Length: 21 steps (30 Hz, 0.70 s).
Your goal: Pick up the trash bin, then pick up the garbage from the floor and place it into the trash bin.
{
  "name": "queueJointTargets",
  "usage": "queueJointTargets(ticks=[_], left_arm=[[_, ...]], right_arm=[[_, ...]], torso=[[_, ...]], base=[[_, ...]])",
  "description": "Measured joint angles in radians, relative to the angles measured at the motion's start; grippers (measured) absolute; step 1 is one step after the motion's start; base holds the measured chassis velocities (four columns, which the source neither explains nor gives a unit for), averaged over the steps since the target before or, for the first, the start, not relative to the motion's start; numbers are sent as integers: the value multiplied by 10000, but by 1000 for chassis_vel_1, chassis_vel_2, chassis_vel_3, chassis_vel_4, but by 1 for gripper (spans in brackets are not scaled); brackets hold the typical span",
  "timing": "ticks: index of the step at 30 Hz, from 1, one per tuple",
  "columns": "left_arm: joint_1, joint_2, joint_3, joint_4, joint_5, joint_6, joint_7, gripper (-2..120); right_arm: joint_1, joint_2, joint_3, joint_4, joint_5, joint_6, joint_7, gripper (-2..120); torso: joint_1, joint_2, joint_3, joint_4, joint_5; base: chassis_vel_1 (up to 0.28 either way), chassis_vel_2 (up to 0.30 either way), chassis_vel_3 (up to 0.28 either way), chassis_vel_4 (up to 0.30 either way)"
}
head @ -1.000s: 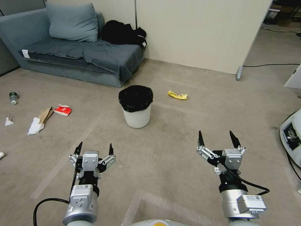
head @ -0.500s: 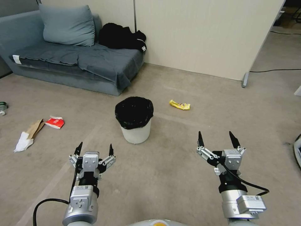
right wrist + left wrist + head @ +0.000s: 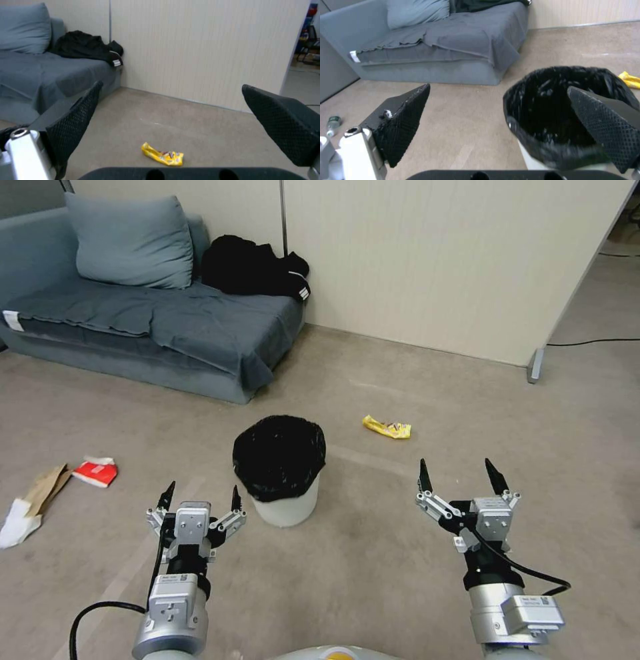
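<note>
Both pincers spread, empty, above carpet: left gripper (image 3: 200,497) at 7 o'clock, right gripper (image 3: 460,477) at 4. Trash bin (image 3: 280,470) stands center btwn them, nearer left. Yellow wrapper (image 3: 387,427) on floor at bin's 2 o'clock; red-white carton (image 3: 95,472) at 9.

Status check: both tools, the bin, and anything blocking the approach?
Left tool and right tool open, empty, held low. Trash bin upright on the floor, just ahead of the left tool. Yellow wrapper beyond it. Path looks clear.
</note>
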Motion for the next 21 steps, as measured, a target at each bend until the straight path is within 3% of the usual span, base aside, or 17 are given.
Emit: queueJointTargets(ticks=[12, 21], left_arm=[[-30, 1, 0, 0, -24, 1, -7, 100], [-43, -5, 52, 19, -220, 119, -35, 100]], right_arm=[[90, 0, 61, -147, 36, 449, -155, 100], [112, 0, 69, -207, 31, 614, -279, 100]], torso=[[0, 0, 1, 0, -2], [-1, 0, -1, -1, -2]], base=[[-188, 194, 180, -188], [-26, 35, 31, -22]])
